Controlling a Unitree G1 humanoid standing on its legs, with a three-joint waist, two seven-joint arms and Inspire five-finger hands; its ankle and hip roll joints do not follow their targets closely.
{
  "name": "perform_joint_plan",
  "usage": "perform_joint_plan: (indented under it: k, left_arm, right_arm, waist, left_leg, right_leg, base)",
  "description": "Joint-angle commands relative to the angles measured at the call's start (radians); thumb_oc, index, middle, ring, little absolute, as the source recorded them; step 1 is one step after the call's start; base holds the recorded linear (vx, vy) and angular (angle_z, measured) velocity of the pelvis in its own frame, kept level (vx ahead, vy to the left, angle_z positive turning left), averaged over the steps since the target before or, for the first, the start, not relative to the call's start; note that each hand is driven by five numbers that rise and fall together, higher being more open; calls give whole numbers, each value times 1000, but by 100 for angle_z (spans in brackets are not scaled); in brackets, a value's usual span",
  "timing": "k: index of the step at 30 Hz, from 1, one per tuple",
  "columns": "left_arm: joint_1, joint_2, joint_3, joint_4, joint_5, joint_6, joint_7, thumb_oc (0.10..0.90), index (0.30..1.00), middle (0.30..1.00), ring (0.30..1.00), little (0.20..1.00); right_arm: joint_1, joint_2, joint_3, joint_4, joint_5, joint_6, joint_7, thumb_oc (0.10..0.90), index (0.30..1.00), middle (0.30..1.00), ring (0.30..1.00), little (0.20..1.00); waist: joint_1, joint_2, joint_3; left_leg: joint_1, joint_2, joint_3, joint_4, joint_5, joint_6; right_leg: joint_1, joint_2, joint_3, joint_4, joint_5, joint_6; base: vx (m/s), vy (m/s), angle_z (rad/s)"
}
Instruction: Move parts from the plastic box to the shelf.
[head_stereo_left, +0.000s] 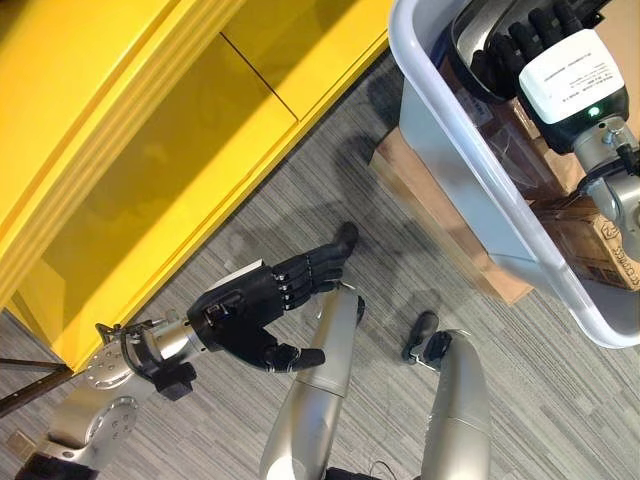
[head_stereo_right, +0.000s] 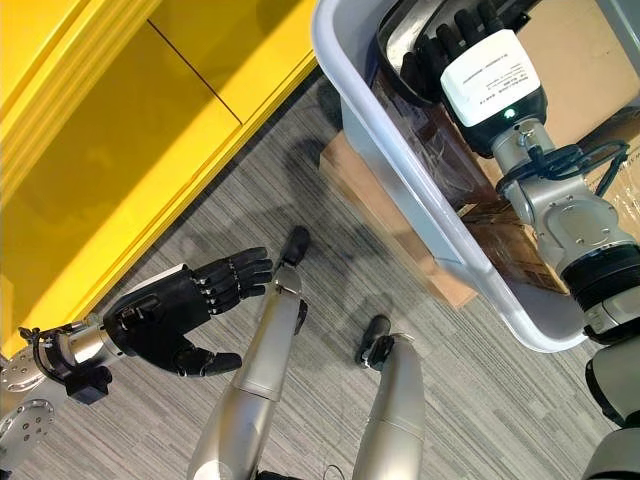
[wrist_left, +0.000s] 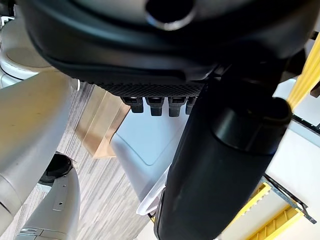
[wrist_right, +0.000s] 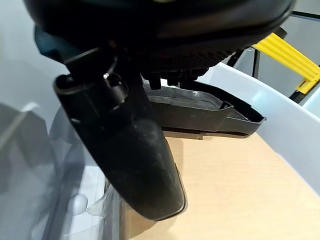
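The grey plastic box (head_stereo_left: 480, 170) stands at the upper right on a cardboard box. My right hand (head_stereo_right: 450, 40) reaches down into it. Its open fingers (head_stereo_left: 515, 45) reach over the rim of a black moulded plastic part (wrist_right: 200, 107), which lies on the brown cardboard lining (wrist_right: 225, 190) of the box. The thumb (wrist_right: 135, 150) stands on the near side of the part. The yellow shelf (head_stereo_left: 150, 150) runs along the left and top. My left hand (head_stereo_left: 250, 305) hovers low over the carpet beside the shelf, open and empty, palm turned toward the box.
A cardboard box (head_stereo_left: 440, 215) juts out from under the plastic box onto the grey carpet (head_stereo_left: 300, 200). A seam (head_stereo_left: 260, 75) divides the yellow shelf top into panels. More brown cardboard (head_stereo_left: 600, 240) lies inside the box near its front corner.
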Motion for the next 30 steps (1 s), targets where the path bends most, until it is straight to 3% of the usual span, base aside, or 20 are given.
perform_joint_plan:
  k: [1, 6, 18, 29, 30]
  left_arm:
    - [5, -14, 10, -82, -41, -65, -40, 900, 1000, 1000, 1000, 1000]
    - [2, -31, -7, -83, -31, -68, -41, 900, 1000, 1000, 1000, 1000]
    - [-7, -34, -21, -97, -32, -68, -22, 900, 1000, 1000, 1000, 1000]
    - [15, -27, -6, -108, -31, -66, -21, 900, 1000, 1000, 1000, 1000]
    - [17, -25, -6, -110, -36, -66, -20, 900, 1000, 1000, 1000, 1000]
  right_arm:
    - [-153, -63, 23, 91, 75, 114, -59, 900, 1000, 1000, 1000, 1000]
    - [-150, -51, -29, 118, 139, 168, -107, 900, 1000, 1000, 1000, 1000]
    - [-204, -53, -15, 145, 138, 217, -35, 900, 1000, 1000, 1000, 1000]
    - [-256, -90, 57, 149, 107, 167, 74, 900, 1000, 1000, 1000, 1000]
    - [-269, -93, 70, 149, 113, 157, 95, 859, 942, 942, 942, 942]
  waist:
    - [52, 17, -14]
    - [45, 25, -14]
    - [44, 34, -14]
    - [47, 29, -14]
    - [47, 28, -14]
  left_leg:
    - [-4, -26, 77, -37, -71, 108]
    - [-9, -30, 83, -23, -79, 111]
    - [-4, -28, 93, -46, -71, 110]
    - [-19, -30, 91, -24, -79, 109]
    - [-20, -30, 90, -26, -78, 108]
  right_leg:
    - [47, 111, -100, 114, -14, -132]
    - [34, 112, -98, 125, -13, -134]
    - [38, 107, -98, 112, -10, -132]
    - [23, 107, -101, 131, -16, -135]
    - [22, 106, -102, 130, -14, -133]
  base:
    - [0, 0, 0]
    - [9, 29, 1]
    - [2, 12, 3]
    - [13, -3, 1]
    - [0, 0, 0]
